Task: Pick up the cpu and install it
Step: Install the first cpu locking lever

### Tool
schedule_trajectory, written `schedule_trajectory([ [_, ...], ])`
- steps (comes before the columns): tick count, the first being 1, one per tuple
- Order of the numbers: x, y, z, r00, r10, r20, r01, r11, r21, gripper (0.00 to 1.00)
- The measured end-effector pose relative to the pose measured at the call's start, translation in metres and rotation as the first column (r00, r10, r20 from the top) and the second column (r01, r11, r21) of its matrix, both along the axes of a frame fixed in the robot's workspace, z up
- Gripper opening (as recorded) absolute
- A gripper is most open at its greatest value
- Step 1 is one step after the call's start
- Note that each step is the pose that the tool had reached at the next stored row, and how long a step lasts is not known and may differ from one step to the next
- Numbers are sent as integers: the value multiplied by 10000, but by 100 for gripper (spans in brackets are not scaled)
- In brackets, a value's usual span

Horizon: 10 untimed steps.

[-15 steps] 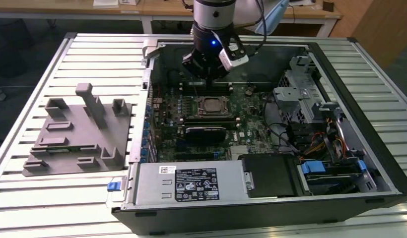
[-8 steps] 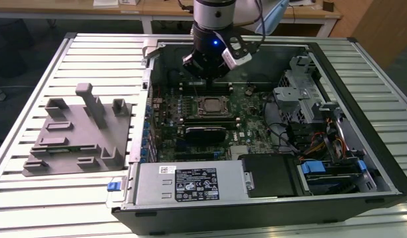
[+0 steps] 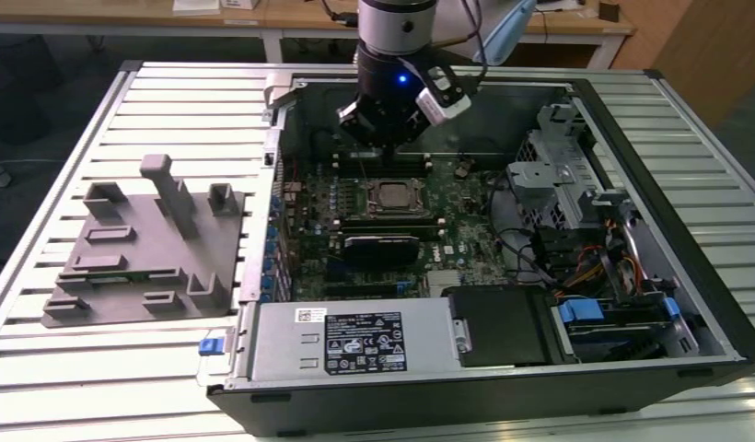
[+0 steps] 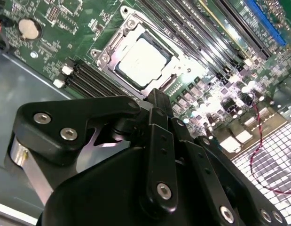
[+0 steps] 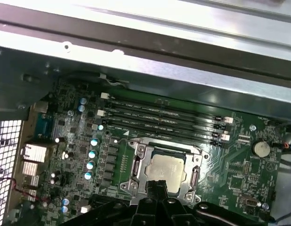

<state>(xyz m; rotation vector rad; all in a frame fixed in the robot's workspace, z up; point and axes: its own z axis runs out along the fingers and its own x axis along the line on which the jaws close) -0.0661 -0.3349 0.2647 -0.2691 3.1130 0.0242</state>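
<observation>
Closest in the second wrist view, the gripper (image 4: 157, 101) hangs just over the board, jaws drawn together on nothing. Beyond it the cpu (image 4: 144, 61) already lies flat inside the socket (image 4: 110, 47), so placement looks done. In the exterior view, the grey fixture block (image 3: 138, 249) sits on the table (image 3: 58, 184).

An open computer case (image 3: 672, 304) lies on a slatted white table (image 3: 58, 129), its green motherboard (image 3: 464, 207) facing up. A grey power supply (image 3: 341, 341) fills the case's near corner, with a black drive bay (image 3: 506, 322) beside it and blue-tabbed brackets (image 3: 586, 311) toward the exterior view's right. A grey plastic fixture block (image 3: 145, 249) sits on the table at the exterior view's left, just beside the case. Black memory slots (image 5: 159, 117) run across the board.
</observation>
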Motion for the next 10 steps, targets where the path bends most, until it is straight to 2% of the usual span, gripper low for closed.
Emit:
schedule_trajectory([
  [10, -58, 1, 0, 10000, 13, -1, -13, 10000, -1, 11],
])
